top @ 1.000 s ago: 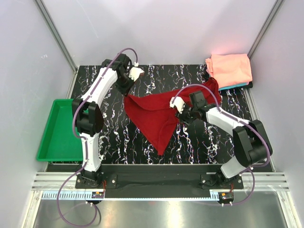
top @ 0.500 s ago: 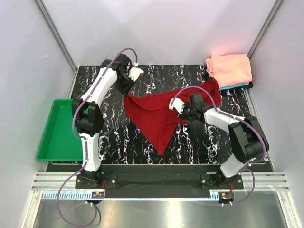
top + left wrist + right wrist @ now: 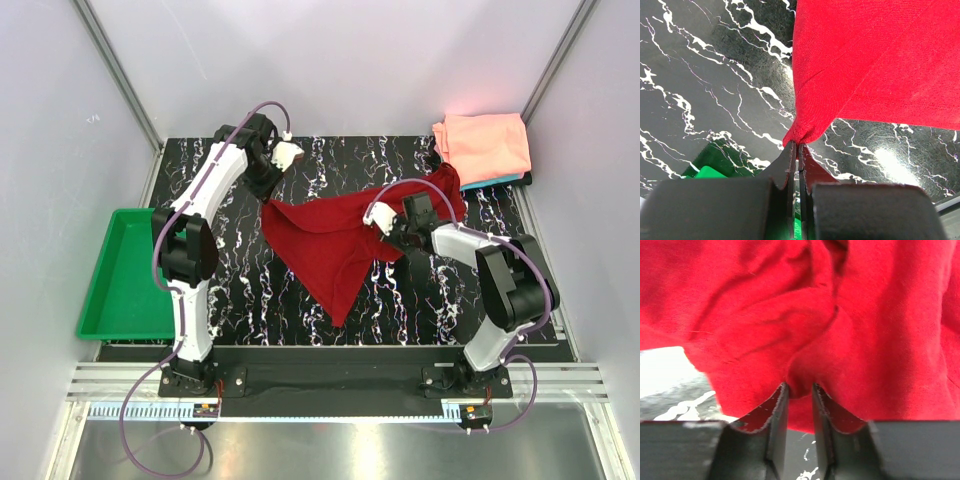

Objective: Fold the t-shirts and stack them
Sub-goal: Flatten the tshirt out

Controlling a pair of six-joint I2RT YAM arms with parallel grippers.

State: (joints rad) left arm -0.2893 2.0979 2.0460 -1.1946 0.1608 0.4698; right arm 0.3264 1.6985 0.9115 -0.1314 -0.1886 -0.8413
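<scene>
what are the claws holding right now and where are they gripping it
Only the left claw holds the dark red t-shirt: it pinches a pointed corner of it; the right claw is still closing on a bunched fold of its cloth.

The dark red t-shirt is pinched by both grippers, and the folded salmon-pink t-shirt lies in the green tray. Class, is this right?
Not quite. The salmon-pink t-shirt lies at the far right corner of the table, not in the green tray at the left; the top external view shows it. Only the left gripper pinches the dark red t-shirt; the right gripper is still closing on it.
</scene>
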